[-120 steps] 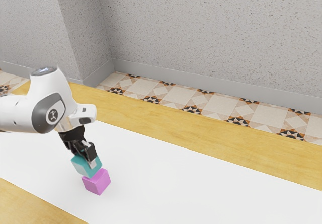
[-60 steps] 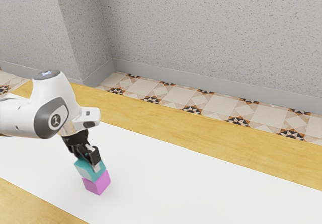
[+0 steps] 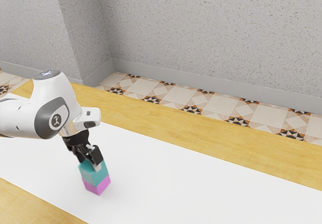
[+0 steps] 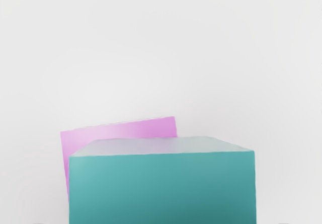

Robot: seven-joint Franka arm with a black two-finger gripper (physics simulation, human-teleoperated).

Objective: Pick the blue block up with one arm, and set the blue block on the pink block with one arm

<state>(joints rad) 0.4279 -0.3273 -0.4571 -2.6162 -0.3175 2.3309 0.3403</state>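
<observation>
Blue block [image 3: 92,173] (atop pink block [image 3: 97,185]) in gripper [image 3: 94,164].

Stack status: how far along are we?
Done: pickup and carry. The blue block sits on the pink block, turned a little relative to it in the wrist view. In hand: the tool grips the blue block. Left: open the tool and lift clear.

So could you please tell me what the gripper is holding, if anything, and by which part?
The gripper holds the blue block by the upper part of two opposite sides, and the block sits on the pink block.
</observation>
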